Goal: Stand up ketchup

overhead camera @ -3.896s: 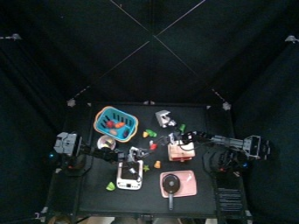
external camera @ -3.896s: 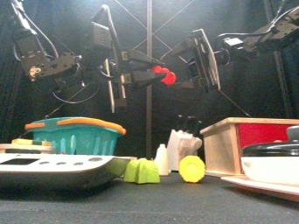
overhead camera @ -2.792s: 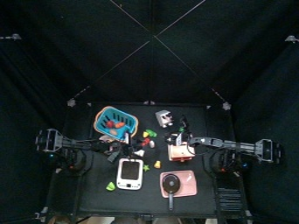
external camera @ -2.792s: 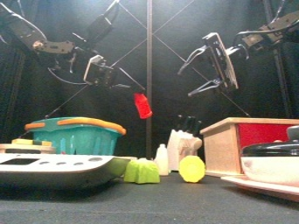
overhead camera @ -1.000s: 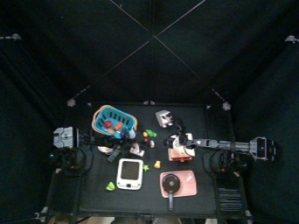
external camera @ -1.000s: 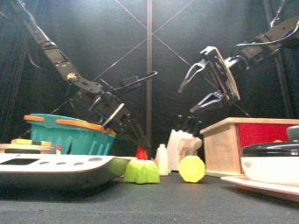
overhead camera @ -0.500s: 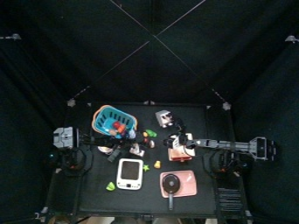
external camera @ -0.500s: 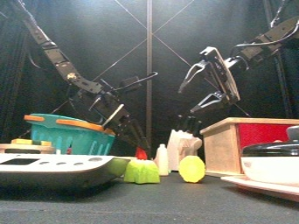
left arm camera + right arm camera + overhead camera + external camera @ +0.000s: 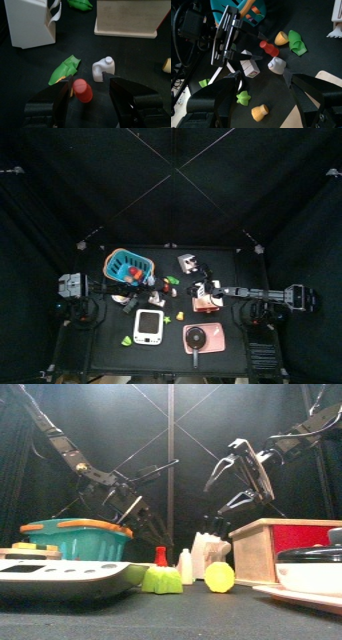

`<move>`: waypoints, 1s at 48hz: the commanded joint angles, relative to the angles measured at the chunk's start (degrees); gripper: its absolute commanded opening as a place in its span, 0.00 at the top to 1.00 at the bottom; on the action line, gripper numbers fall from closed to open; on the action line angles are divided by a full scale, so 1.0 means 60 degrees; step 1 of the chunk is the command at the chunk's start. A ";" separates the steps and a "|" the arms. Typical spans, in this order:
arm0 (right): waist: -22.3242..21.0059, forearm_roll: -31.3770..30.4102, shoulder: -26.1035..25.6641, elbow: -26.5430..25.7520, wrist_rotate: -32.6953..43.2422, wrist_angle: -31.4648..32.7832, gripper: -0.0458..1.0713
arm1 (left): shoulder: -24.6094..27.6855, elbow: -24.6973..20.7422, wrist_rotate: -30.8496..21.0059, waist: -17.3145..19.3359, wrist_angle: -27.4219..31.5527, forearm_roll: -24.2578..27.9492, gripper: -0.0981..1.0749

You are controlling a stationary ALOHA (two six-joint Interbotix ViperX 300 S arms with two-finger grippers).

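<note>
The ketchup bottle (image 9: 83, 90), earlier held aloft, now stands on the table; left fingers (image 9: 62, 90) have spread.

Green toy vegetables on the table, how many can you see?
4, possibly more hidden. One green pepper lies beside the ketchup bottle and small white jug; another green piece lies by the yellow piece; a third sits left of the white scale; a fourth lies near the wooden box.

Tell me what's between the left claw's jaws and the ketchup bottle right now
Nothing: in the left wrist view the ketchup bottle stands between the open left claw, with the green pepper and small white jug close by.
</note>
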 commanded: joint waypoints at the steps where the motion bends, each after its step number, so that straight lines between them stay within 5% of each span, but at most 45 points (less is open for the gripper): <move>1: 0.0015 0.0000 -0.0103 -0.0088 -0.0015 0.0015 0.08 | -0.0234 -0.0205 -0.0015 0.0029 -0.0117 0.0059 0.17; 48: 0.0015 0.0000 -0.0103 -0.0176 -0.0015 0.0029 0.08 | -0.0527 -0.0220 -0.0015 0.0029 -0.0146 0.0146 0.18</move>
